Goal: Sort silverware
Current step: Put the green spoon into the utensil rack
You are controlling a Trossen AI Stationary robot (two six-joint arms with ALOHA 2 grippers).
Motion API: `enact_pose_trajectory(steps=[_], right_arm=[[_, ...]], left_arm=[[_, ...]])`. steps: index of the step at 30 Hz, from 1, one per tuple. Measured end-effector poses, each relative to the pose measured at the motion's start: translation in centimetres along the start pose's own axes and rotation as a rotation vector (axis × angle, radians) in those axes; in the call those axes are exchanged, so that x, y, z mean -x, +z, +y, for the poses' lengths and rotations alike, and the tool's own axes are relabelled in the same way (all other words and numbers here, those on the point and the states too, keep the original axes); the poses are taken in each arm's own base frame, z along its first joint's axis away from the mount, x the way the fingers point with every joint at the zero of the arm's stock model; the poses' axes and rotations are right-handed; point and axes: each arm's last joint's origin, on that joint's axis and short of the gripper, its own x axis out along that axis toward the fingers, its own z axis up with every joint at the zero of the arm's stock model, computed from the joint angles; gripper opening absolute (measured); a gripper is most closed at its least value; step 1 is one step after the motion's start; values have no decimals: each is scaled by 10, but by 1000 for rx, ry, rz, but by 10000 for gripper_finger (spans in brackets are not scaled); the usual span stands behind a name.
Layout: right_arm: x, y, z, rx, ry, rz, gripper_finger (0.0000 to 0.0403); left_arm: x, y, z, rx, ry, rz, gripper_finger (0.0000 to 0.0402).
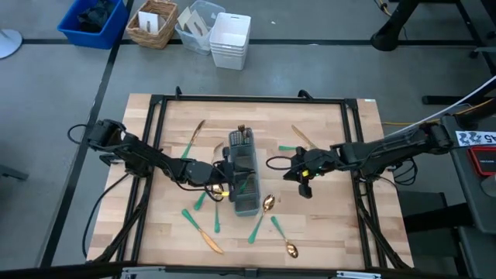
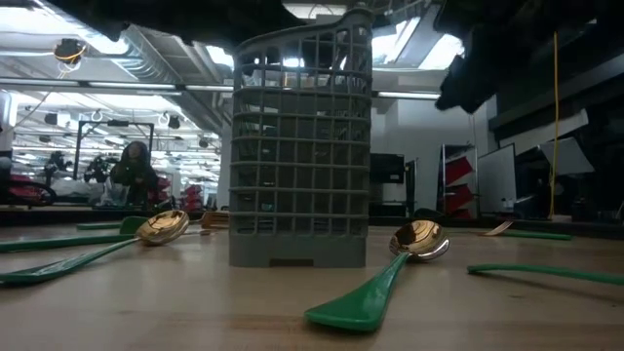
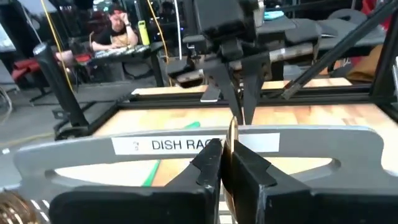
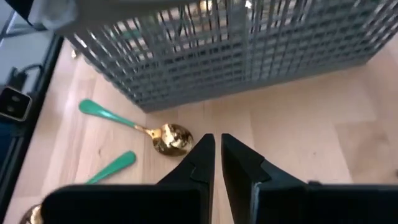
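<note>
At frame centre, the left gripper (image 3: 222,163) pinches 1 gold-headed piece (image 3: 231,138), apparently a knife, over the grey caddy (image 1: 243,182), next needing release; the right gripper (image 4: 215,155), nearly closed, holds nothing.

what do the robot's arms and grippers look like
Both arms are dark, near black, slim and jointed, with black cables looping beside them. The left gripper and right gripper each end in two blocky matte black fingers that taper to wedge tips. A small yellow marking shows on each gripper.

One grey caddy (image 1: 243,174), two arms, roughly ten green-handled utensils (image 1: 267,205) loose on table (image 1: 333,225)
</note>
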Motion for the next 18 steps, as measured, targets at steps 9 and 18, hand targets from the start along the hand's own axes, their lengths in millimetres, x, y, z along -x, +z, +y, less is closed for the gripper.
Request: enact_pose_trajectory(steps=[9, 18], right_arm=[[-42, -8, 1, -22, 104, 94, 39], [-81, -25, -3, -40, 141, 207, 124]], left_arm=[[-1, -13, -5, 28, -32, 90, 47], [-1, -13, -5, 135, -26, 88, 116]])
